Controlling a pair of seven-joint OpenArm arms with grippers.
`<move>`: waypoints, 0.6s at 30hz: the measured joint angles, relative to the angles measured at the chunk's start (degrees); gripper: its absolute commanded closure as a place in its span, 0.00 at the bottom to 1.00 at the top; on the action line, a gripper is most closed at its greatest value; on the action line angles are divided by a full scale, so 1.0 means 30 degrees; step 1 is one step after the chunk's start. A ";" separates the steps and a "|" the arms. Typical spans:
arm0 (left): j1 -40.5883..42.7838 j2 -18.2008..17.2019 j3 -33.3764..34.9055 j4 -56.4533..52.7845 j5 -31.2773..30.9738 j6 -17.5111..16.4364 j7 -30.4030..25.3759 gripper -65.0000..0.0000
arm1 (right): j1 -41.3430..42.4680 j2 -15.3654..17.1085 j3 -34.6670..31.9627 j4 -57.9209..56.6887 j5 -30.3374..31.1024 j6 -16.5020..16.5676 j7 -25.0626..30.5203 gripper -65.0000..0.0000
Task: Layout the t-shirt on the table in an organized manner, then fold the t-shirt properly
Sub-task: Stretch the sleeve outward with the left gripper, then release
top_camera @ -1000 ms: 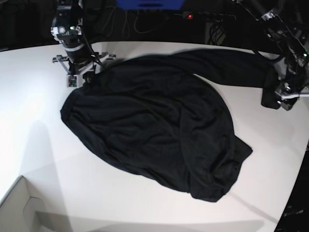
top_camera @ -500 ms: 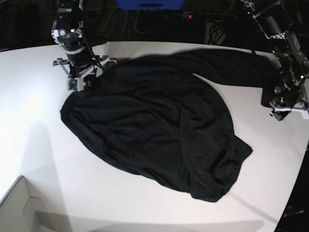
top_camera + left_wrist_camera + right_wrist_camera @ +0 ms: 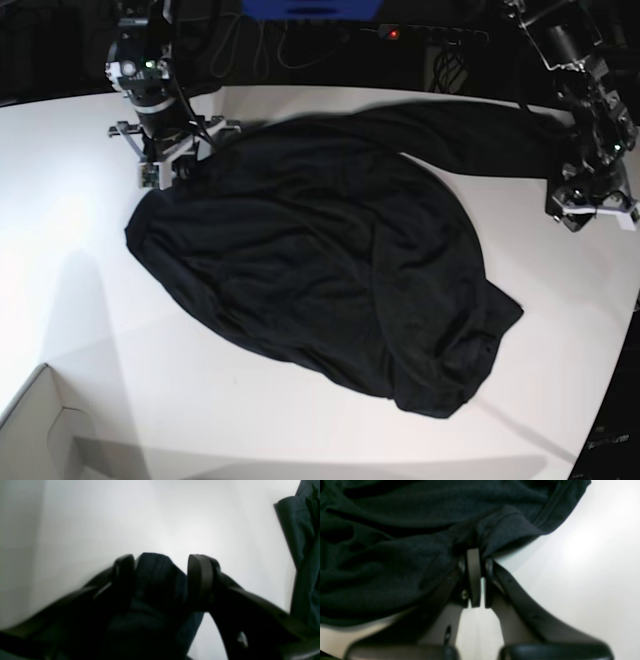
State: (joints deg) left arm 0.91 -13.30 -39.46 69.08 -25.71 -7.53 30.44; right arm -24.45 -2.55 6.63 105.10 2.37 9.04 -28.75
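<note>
Black t-shirt (image 3: 320, 260) fabric is pinched by the narrowly closed right tool (image 3: 477, 555), the wider-set left tool (image 3: 160, 580) still open around it.

Only the right gripper's fingers clamped.

Bunched folds of the black t-shirt (image 3: 320, 260) are hiding its sleeves and collar. The left gripper (image 3: 160, 580) is showing blurred and dark, its lower body cut off by the frame's edge.

Pale box corner (image 3: 40, 425), blue object (image 3: 310, 8)
</note>
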 measured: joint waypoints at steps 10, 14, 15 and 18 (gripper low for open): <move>0.0000 -0.0117 0.0000 0.0029 -0.0007 -0.0015 0.0138 0.99 | 0.0284 0.0000 0.0000 0.0000 0.0007 0.0000 0.0080 1.00; 0.0175 -0.0729 -0.0073 0.1253 -0.0029 0.0029 0.0335 1.00 | 0.0350 0.0000 0.0000 0.0000 0.0007 0.0000 0.0058 1.00; 0.0299 -0.0794 -0.0138 0.1785 0.0029 0.0015 0.0255 1.00 | 0.0386 0.0000 0.0000 0.0000 0.0000 0.0000 0.0066 1.00; 0.1202 -0.0925 -0.0736 0.3592 -0.0051 -0.0036 0.0350 1.00 | 0.0656 0.0007 -0.0015 0.0000 -0.0044 0.0000 0.0073 1.00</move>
State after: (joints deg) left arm 4.51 -16.08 -41.67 79.85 -25.87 -7.64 31.48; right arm -22.48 -2.52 6.59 105.10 2.24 9.04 -28.53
